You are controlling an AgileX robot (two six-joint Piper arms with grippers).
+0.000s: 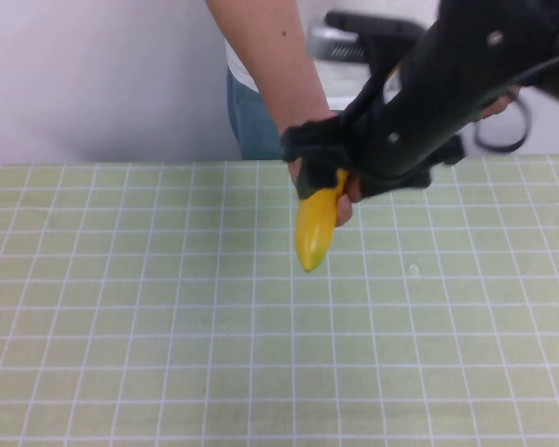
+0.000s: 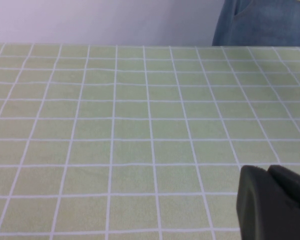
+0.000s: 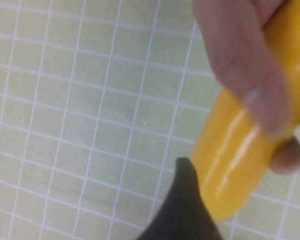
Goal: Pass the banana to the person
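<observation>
Yellow banana [image 1: 316, 228] clamped in right gripper [image 1: 340, 172], person's hand [image 1: 345, 200] touching; left gripper [image 2: 272, 205] fingers unclear

From the high view we look down across the checked table [image 1: 121, 317] toward the person [image 1: 261, 102], the left wrist view skims it low, and the right wrist view sits close, seemingly facing downward.

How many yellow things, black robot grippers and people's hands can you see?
Yellow things: 1, the banana.
Black grippers: 2, the right gripper at the banana, the left gripper low over the mat.
Hands: 2, the person's hand on the banana, the other partly hidden behind the right arm.
Total: 5.
</observation>
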